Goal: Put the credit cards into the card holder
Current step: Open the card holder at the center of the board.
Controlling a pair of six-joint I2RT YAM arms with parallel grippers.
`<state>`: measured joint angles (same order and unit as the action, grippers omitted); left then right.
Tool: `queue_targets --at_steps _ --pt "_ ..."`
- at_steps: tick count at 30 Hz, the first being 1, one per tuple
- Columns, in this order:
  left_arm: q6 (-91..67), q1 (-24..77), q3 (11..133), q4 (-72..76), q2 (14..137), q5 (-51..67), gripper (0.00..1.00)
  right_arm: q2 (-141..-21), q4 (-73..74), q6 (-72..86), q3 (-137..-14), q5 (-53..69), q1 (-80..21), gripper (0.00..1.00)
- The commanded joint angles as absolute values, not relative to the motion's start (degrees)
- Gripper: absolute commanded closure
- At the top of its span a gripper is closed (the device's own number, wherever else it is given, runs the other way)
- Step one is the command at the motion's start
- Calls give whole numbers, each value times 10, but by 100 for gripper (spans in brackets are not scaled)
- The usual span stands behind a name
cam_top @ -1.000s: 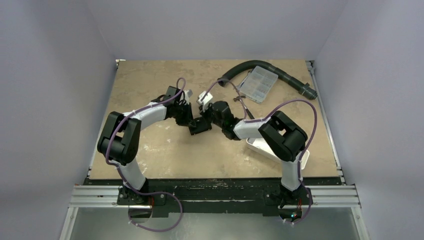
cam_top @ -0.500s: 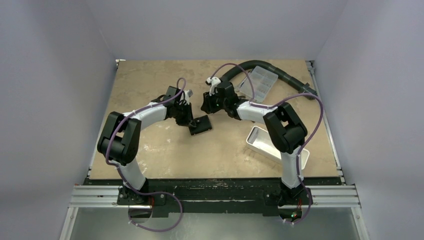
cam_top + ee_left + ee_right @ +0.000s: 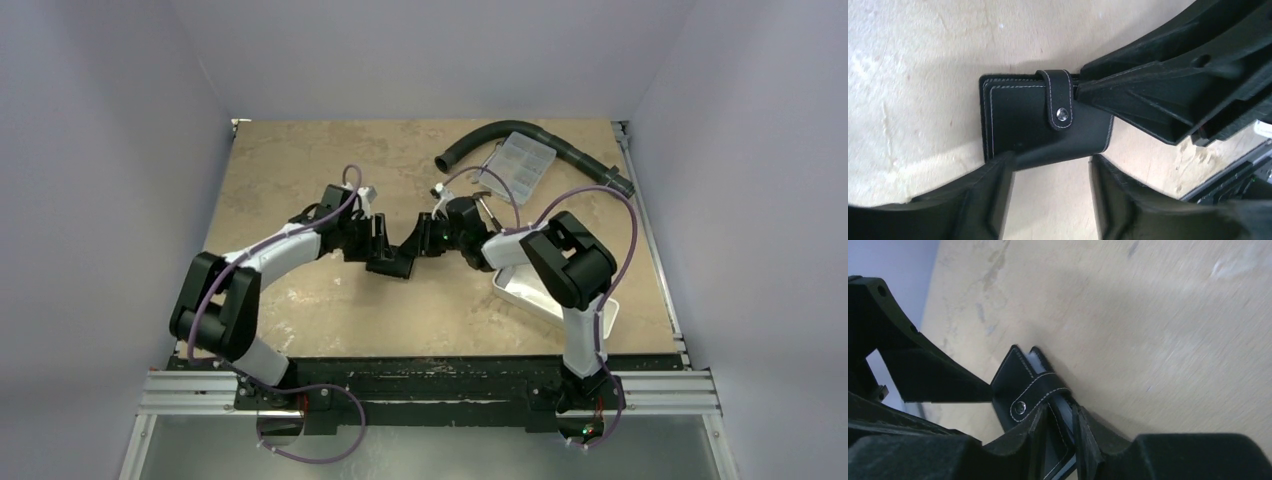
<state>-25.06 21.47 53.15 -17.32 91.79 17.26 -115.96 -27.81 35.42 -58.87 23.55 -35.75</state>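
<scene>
Right pincer (image 3: pixel 1058 412) pinches the snapped-shut card holder (image 3: pixel 1038 130) beside its strap (image 3: pixel 1060 97), apparently steadying it for opening; left pincer (image 3: pixel 1051 161) hovers spread above the bench (image 3: pixel 923 75).

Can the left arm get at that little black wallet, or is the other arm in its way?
Probably yes. The left claw stands open right at one edge of the small black stitched card holder; the right claw sits at the opposite, strap-side edge, leaving this one free.

The black card holder (image 3: pixel 1033 125) is snapped shut.
</scene>
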Motion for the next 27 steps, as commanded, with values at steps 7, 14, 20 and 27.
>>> queue_targets --at_steps 7,14,20,27 --pt "-384 214 420 -234 618 118 12 -1113 -488 527 -425 220 -499 70" --pt "-430 214 389 -262 563 84 18 -1048 -336 385 -451 201 -483 58" --pt "-457 214 385 -278 601 78 51 -936 -229 184 -448 79 -507 46" --pt "-526 214 352 -341 530 43 73 -829 -388 20 -341 59 -578 23"
